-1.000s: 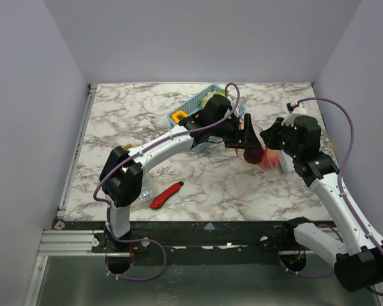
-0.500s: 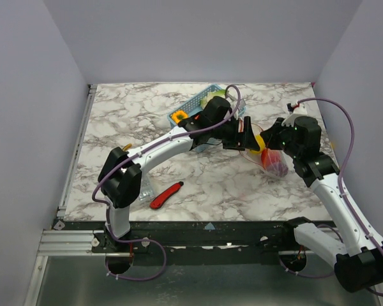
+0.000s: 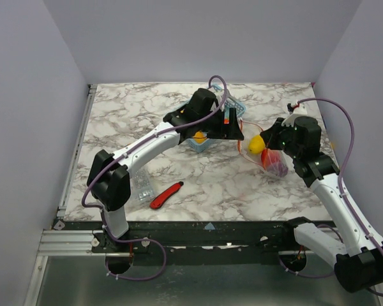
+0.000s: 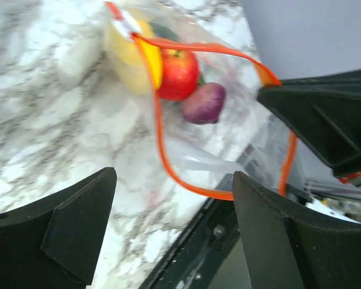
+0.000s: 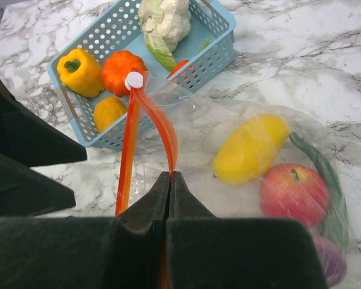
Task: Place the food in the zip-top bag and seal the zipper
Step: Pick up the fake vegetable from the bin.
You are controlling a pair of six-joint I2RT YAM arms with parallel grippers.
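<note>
Zip-top bag (image 3: 272,160) rests on bench (image 3: 115,121) at the right arm's side, just beside blue basket (image 5: 213,54). Mouth is open and zipper (image 5: 127,150) is not sealed.

Right pincer (image 5: 170,180) is clamped on the zipper strip, holding the mouth up. Left pincer (image 4: 168,229) has its jaws apart, empty, facing the mouth.

Food in bag incl. yellow piece (image 5: 249,147), red apple (image 5: 295,192) and purple piece (image 4: 203,102). In basket: yellow pepper (image 5: 78,71), orange pumpkin (image 5: 123,72), cauliflower (image 5: 162,21).

Step in hand (est.): loading, part done. Next move req.: left pincer to basket, grip one piece, feed it through the mouth w/o snagging the film. Seal last.
</note>
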